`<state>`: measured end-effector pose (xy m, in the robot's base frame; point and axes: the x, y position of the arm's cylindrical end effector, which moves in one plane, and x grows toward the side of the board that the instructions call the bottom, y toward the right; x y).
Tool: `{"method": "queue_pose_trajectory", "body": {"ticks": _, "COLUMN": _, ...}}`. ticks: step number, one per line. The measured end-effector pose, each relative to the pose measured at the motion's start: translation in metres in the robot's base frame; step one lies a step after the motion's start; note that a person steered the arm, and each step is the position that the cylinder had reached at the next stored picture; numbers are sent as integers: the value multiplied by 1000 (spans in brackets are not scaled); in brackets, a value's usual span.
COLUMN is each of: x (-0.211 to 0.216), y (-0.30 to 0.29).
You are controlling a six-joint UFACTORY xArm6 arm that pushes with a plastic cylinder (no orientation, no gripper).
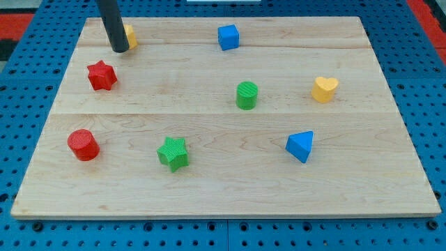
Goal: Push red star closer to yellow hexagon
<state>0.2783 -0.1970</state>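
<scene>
The red star (102, 75) lies near the view's upper left on the wooden board (223, 188). The yellow hexagon (130, 35) sits above and to the right of it, at the board's top left, mostly hidden behind the dark rod. My tip (119, 49) rests just in front of the yellow hexagon, a short way above and to the right of the red star, apart from it.
A blue cube (228, 37) is at the top centre. A green cylinder (246, 95) is in the middle, a yellow heart (325, 89) at the right. A red cylinder (83, 145), green star (173, 153) and blue triangle (300, 146) lie along the lower part.
</scene>
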Motion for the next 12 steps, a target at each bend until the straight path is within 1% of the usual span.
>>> {"method": "queue_pose_trajectory", "body": {"ticks": 1, "x": 14, "y": 20}}
{"method": "queue_pose_trajectory", "body": {"ticks": 2, "x": 62, "y": 75}}
{"method": "queue_pose_trajectory", "body": {"ticks": 3, "x": 110, "y": 60}}
{"method": "queue_pose_trajectory", "body": {"ticks": 4, "x": 144, "y": 13}}
{"method": "queue_pose_trajectory", "body": {"ticks": 5, "x": 142, "y": -16}}
{"method": "queue_pose_trajectory", "body": {"ticks": 7, "x": 125, "y": -61}}
{"method": "queue_pose_trajectory", "body": {"ticks": 8, "x": 108, "y": -61}}
{"method": "queue_pose_trajectory", "body": {"ticks": 9, "x": 108, "y": -23}}
{"method": "queue_pose_trajectory", "body": {"ticks": 10, "x": 108, "y": -6}}
{"method": "queue_pose_trajectory", "body": {"ticks": 11, "x": 127, "y": -6}}
{"method": "queue_pose_trajectory", "body": {"ticks": 12, "x": 133, "y": 21}}
